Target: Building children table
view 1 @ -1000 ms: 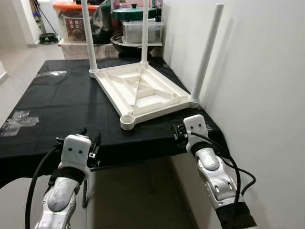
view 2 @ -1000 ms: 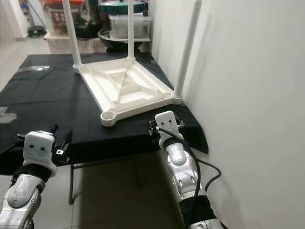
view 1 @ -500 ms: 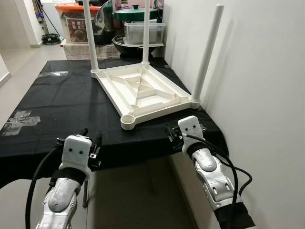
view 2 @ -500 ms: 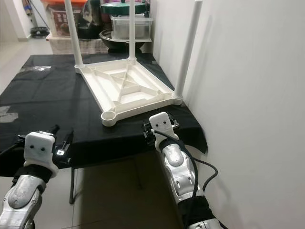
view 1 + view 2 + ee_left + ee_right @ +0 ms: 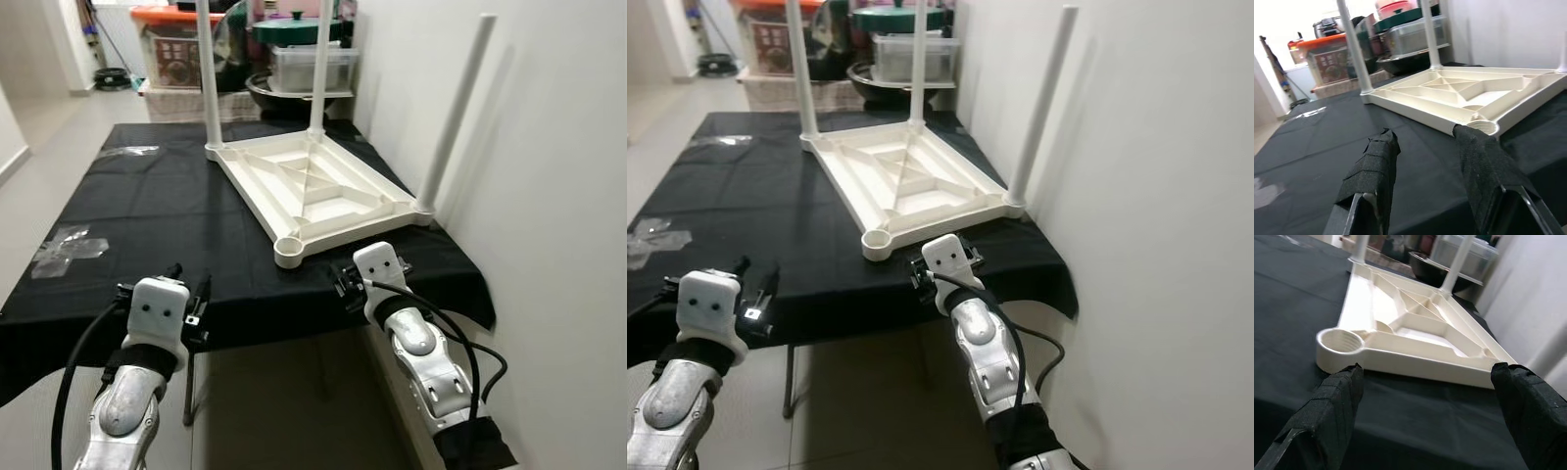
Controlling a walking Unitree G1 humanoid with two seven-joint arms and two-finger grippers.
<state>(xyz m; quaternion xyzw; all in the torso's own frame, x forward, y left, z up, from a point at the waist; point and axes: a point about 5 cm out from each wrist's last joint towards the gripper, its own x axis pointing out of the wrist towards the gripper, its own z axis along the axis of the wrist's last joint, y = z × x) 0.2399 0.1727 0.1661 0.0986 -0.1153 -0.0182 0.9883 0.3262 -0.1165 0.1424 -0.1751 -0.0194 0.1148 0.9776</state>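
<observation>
A white children's table top [image 5: 313,191] lies upside down on a black-clothed table [image 5: 147,215]. Three white legs stand up from its corners: two at the far side [image 5: 208,78] [image 5: 319,69] and one by the wall [image 5: 456,108]. The near corner has an empty round threaded socket [image 5: 1341,340]. My right gripper [image 5: 1427,374] is open at the cloth's front edge, just in front of the top's near rim and right of the socket. My left gripper [image 5: 1427,139] is open too, low at the front edge and further left, with the socket beyond its right finger [image 5: 1479,156].
A white wall [image 5: 549,147] runs close along the right side of the table. Storage boxes, a lidded pot and a bowl [image 5: 294,49] are stacked behind the table. Clear tape patches [image 5: 67,245] lie on the cloth at left. Tiled floor [image 5: 274,411] shows under the front edge.
The camera has shifted a little. My right gripper has moved left along the front edge, closer to the empty socket corner. The left gripper has moved a little left too.
</observation>
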